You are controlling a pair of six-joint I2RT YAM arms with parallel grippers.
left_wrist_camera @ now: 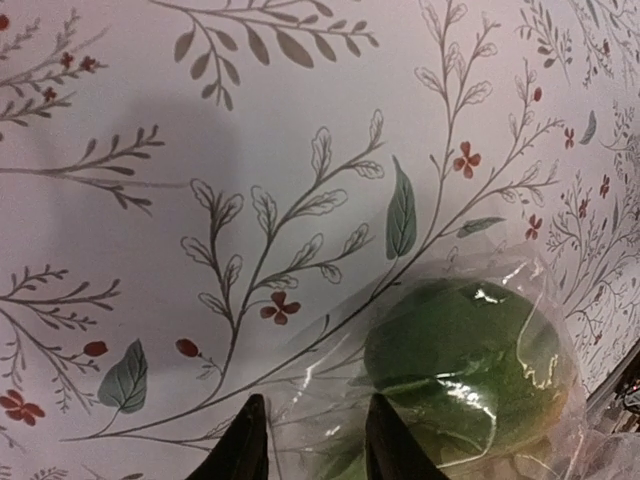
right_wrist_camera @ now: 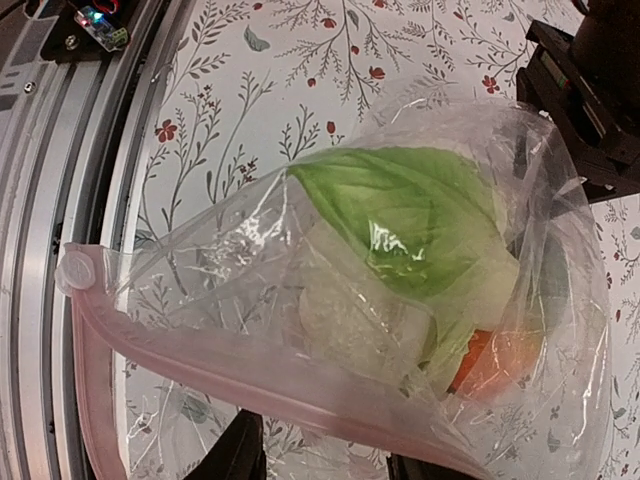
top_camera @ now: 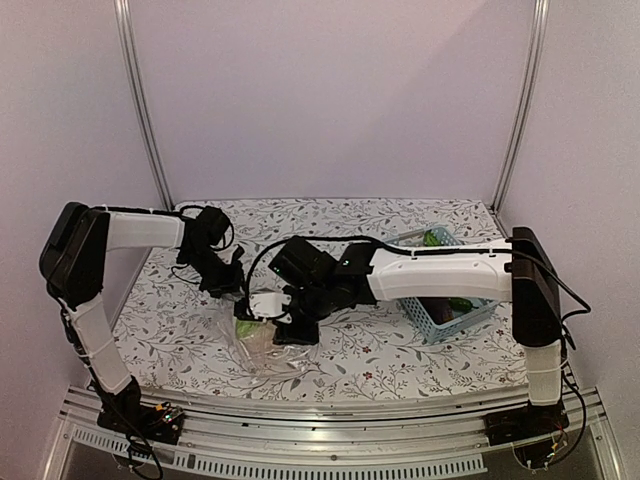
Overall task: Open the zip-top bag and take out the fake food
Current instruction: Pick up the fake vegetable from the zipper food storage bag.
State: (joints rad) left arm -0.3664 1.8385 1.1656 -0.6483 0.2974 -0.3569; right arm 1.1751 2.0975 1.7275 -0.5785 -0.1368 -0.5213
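Observation:
The clear zip-top bag (top_camera: 256, 340) lies on the flowered table between my two grippers. In the right wrist view the bag (right_wrist_camera: 200, 270) holds fake food: a green leafy piece (right_wrist_camera: 410, 220), a white cauliflower (right_wrist_camera: 350, 310) and an orange piece (right_wrist_camera: 495, 360). Its pink zip strip (right_wrist_camera: 250, 375) runs across just in front of my right gripper (right_wrist_camera: 320, 445), whose fingers stand apart. A white slider (right_wrist_camera: 75, 272) sits at the strip's left end. My left gripper (left_wrist_camera: 315, 425) is open at the bag's far end, with crinkled film between its fingertips and a green piece (left_wrist_camera: 460, 360) just beyond.
A light-blue slotted basket (top_camera: 440, 322) stands at the right under my right arm, with green pieces (top_camera: 432, 238) in it. A metal rail (top_camera: 330, 410) runs along the near table edge, close to the bag's zip end. White walls close the back and sides.

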